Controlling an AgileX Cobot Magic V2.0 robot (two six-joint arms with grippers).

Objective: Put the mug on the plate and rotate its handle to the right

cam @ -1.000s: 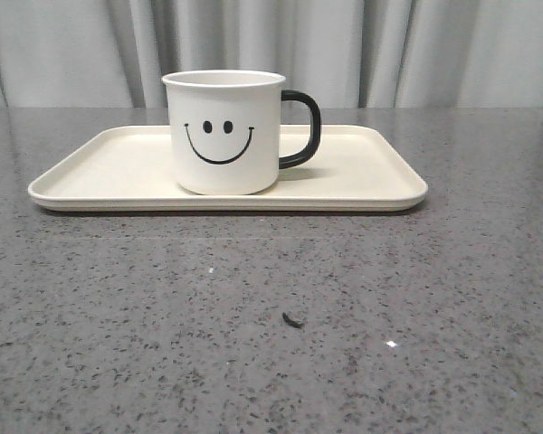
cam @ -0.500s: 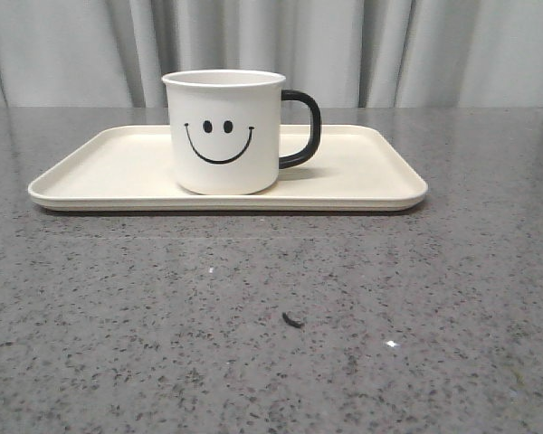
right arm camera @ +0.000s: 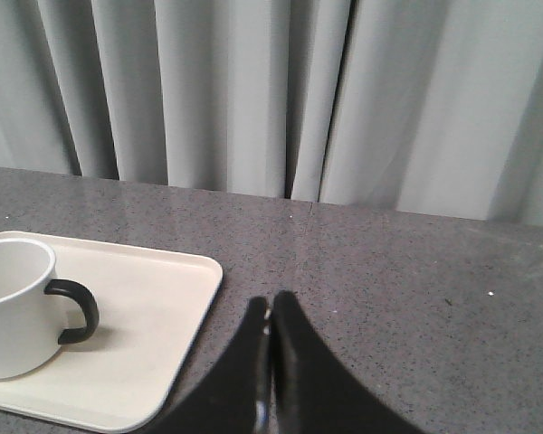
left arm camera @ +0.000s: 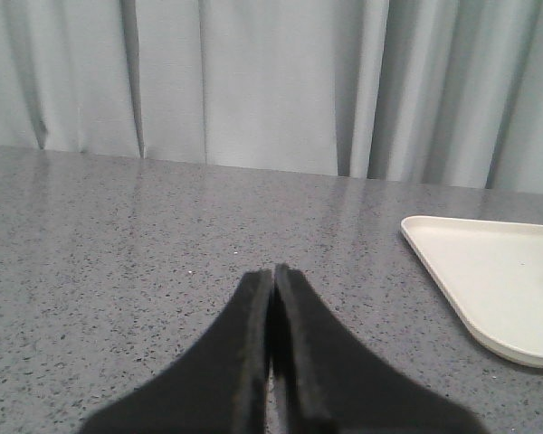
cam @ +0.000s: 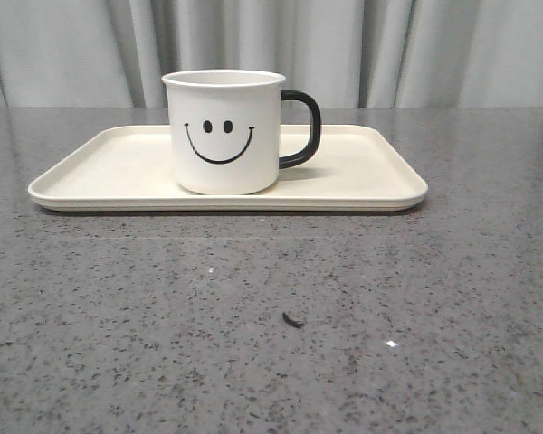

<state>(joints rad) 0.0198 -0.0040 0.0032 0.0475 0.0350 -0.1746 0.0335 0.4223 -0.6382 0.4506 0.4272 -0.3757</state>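
Note:
The white mug [cam: 224,132] with a black smiley face stands upright on the cream plate [cam: 362,185], a little left of the plate's middle. Its black handle [cam: 305,128] points to the right. In the right wrist view the mug [right arm camera: 14,307] and its handle [right arm camera: 77,310] sit on the plate [right arm camera: 154,362], well apart from my right gripper [right arm camera: 270,303], which is shut with nothing in it. My left gripper [left arm camera: 272,273] is also shut and empty, over bare table, with a corner of the plate [left arm camera: 489,280] off to one side. Neither gripper appears in the front view.
The grey speckled table [cam: 271,316] carries a small dark speck [cam: 292,319] near the front. Pale grey curtains [cam: 362,50] hang behind the table's far edge.

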